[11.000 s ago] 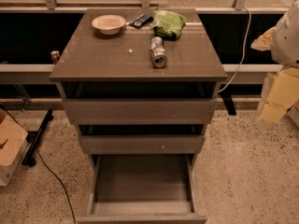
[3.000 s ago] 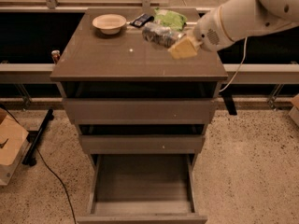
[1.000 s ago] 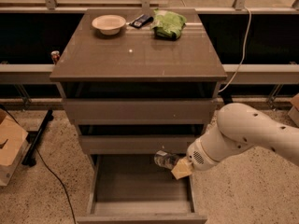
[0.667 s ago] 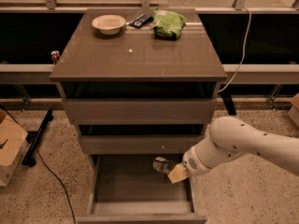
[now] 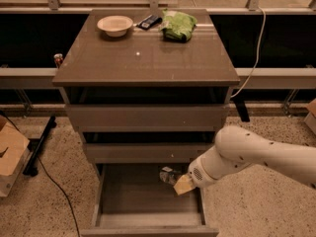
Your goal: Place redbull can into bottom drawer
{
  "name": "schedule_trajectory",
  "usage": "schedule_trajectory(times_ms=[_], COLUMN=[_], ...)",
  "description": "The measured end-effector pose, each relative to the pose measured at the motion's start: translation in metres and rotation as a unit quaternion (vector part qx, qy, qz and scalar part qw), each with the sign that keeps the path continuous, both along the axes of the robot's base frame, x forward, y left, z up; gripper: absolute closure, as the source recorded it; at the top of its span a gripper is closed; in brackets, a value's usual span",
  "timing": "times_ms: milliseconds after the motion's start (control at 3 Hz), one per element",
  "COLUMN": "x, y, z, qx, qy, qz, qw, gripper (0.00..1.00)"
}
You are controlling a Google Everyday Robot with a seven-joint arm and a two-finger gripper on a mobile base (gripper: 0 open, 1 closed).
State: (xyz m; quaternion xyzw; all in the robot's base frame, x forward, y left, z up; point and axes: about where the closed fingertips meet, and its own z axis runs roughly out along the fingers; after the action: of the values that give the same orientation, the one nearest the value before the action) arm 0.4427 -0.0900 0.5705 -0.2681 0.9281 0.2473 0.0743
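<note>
Reaching in from the right with the end effector (image 5: 175, 179) clamped around the can (image 5: 167, 174), low inside the pulled-out bottom drawer (image 5: 128, 196), near its right rear corner. Impossible to tell whether touching the drawer floor or just above it. Up on the worktop (image 5: 148, 58), along the back edge from left to right: a bowl (image 5: 115, 25), a small dark object (image 5: 149, 21), a green bag (image 5: 178, 24).

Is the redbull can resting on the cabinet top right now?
No, the redbull can is held by the gripper over the open bottom drawer.
</note>
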Motion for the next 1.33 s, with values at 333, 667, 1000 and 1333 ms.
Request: schedule_trajectory(times_ms=[333, 667, 1000, 1333], x=[0.005, 0.013, 0.017, 0.024], y=[0.012, 0.020, 0.025, 0.024], z=[-0.028, -0.074, -0.119, -0.159], qx=[0.014, 0.035, 0.066, 0.088], qy=[0.014, 0.036, 0.060, 0.077], qz=[-0.015, -0.030, -0.040, -0.051], qw=[0.9997, 0.9983, 0.9952, 0.9918], gripper=[1.00, 1.00, 1.00, 1.00])
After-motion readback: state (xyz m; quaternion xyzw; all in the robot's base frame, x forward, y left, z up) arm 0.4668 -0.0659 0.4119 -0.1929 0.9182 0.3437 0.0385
